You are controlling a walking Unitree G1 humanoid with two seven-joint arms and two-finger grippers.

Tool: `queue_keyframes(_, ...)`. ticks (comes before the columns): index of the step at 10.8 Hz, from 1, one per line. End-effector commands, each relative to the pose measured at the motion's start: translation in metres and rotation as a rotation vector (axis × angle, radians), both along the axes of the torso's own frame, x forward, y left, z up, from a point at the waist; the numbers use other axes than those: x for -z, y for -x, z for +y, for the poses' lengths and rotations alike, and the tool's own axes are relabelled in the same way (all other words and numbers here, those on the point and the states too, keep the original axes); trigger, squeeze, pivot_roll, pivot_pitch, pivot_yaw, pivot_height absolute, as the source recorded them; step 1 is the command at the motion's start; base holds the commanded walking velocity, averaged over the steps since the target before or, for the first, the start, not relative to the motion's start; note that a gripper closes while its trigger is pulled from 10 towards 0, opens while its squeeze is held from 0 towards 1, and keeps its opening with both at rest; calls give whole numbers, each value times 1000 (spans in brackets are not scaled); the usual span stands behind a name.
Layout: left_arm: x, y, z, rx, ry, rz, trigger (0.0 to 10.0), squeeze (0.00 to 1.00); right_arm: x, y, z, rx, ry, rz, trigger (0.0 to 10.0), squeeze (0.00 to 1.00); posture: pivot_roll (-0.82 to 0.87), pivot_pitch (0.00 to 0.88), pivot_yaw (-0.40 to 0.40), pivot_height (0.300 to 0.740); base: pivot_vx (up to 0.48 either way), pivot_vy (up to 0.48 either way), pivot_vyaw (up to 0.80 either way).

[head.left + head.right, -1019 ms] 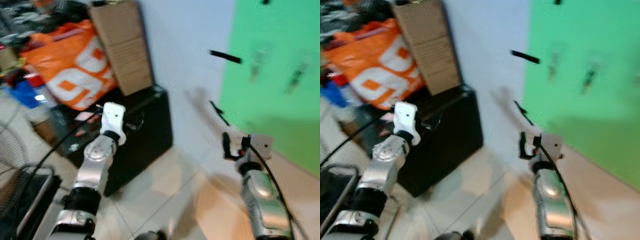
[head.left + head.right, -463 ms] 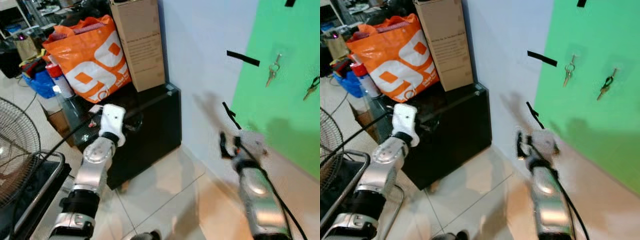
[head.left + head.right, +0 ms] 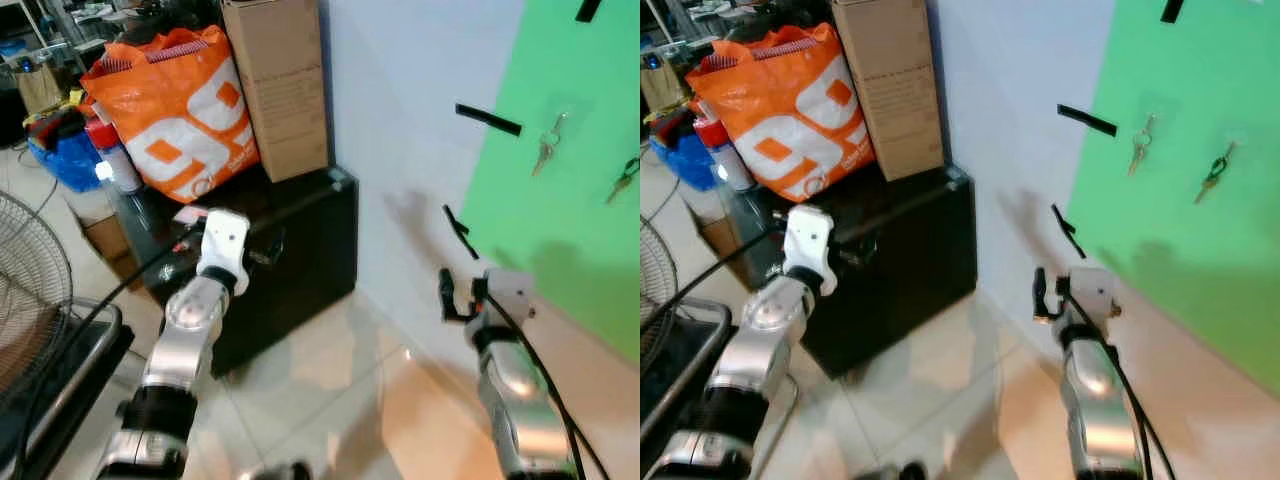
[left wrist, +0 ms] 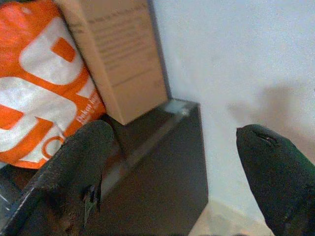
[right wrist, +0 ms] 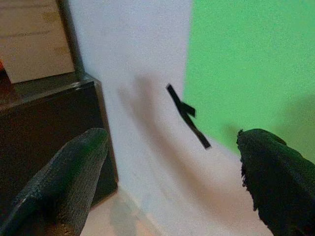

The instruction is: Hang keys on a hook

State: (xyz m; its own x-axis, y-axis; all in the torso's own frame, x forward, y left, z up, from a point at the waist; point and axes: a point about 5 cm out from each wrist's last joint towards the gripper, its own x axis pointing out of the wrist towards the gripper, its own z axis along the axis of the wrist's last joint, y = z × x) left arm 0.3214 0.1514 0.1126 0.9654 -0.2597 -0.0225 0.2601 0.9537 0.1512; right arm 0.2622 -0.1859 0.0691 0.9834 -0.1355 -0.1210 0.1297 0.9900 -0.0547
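Keys, two small metal sets, are dangling from hooks on green wall sheet, while both pincers, left pincer and right pincer, are hovering spread open and empty, likely task finished.

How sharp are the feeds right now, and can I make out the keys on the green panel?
Head views: mildly soft, with the two key sets legible as small shapes on the green panel; the arms cast soft shadows on the white wall. Left wrist view: the cardboard box is soft, its print smeared, the fingers sharper. Right wrist view: grainy, tape strip clear.
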Motion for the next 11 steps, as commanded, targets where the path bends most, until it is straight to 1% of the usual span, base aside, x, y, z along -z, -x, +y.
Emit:
queue_keyframes(1, 1, 2, 9, -27, -4, 10, 10000, 624, -6, -7, 8, -32, -5, -25, 10000, 1000, -74, 0, 72, 740, 270, 0, 681)
queue_keyframes(4, 0, 2, 9, -32, 6, 13, 10000, 639, -7, -10, 10, -35, -37, 24, 10000, 1000, -94, 0, 72, 740, 306, 0, 669)
queue_keyframes(6, 2, 4, 5, -2, 12, 29, 10000, 635, -9, -8, 8, -35, -46, 16, 10000, 1000, -104, 0, 80, 740, 330, 0, 0)
queue_keyframes(9, 0, 4, 5, 2, 27, 31, 10000, 639, -6, -4, 5, -26, -37, 21, 10000, 1000, -96, 0, 77, 740, 330, 0, 0)
queue_keyframes(11, -2, 3, 6, 5, 26, 33, 10000, 647, -5, -5, 5, -26, -39, 34, 10000, 1000, -84, 0, 75, 740, 326, 0, 0)
